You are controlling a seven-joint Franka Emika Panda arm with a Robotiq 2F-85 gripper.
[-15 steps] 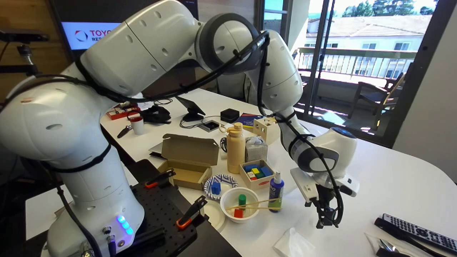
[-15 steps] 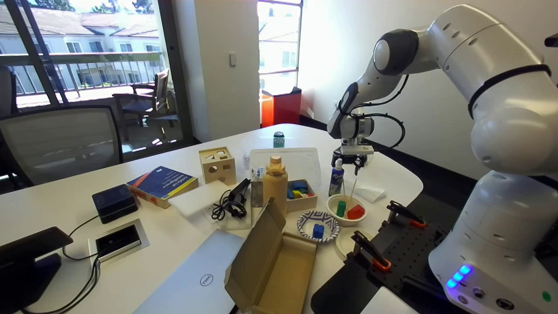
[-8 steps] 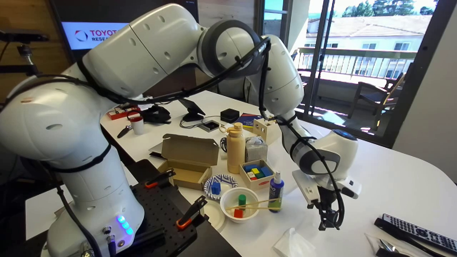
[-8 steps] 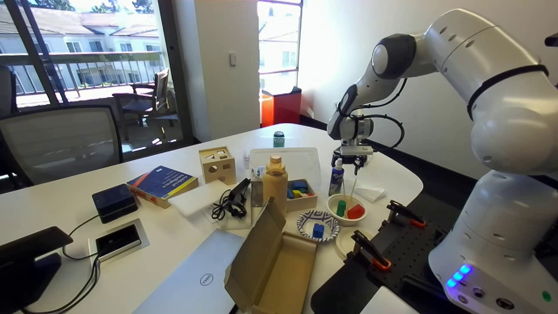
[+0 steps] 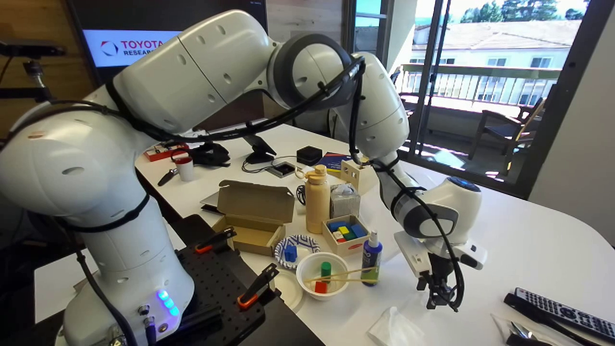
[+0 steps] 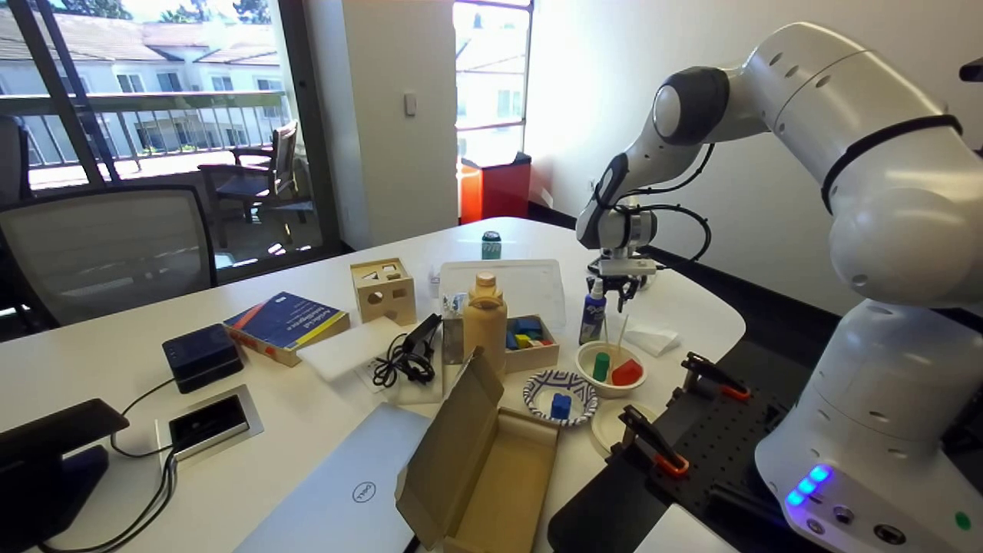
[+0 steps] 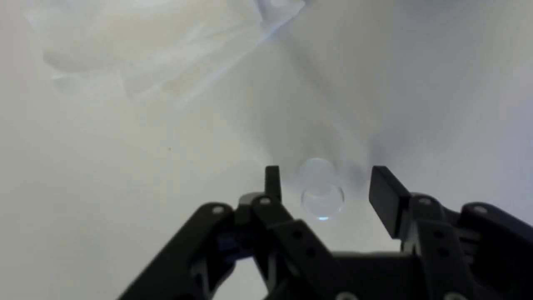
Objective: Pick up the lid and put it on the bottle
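Nearest in an exterior view, a crumpled white sheet point(image 5: 395, 329) lies on the near side of the blue bottle point(image 5: 371, 259), with a remote control point(image 5: 564, 309) well off to the bottle's right. The gripper point(image 7: 327, 189) points down to the right of the blue bottle, near it. Its fingers point(image 7: 272, 183) stand apart; in the wrist view the transparent lid point(image 7: 322, 202) sits on the table point(image 7: 104, 187) in the gap between them, clear of both. Just left of the bottle, a white bowl point(image 5: 310, 266) holds a green block point(image 5: 326, 269) and a red block point(image 5: 321, 287); chopsticks point(image 5: 355, 280) reach from it across the front of the bottle's lower part, and whether they touch it cannot be told. The bottle stands upright, its pale nozzle point(image 5: 373, 238) on top. Farther left of it is a patterned plate point(image 5: 311, 242) with a blue block point(image 5: 290, 253). Behind the bottle and to its left come a box of coloured blocks point(image 5: 348, 248), then the tall tan bottle point(image 5: 317, 204). Farthest behind it are a holed wooden box point(image 5: 352, 174) and a blue book point(image 5: 335, 160).
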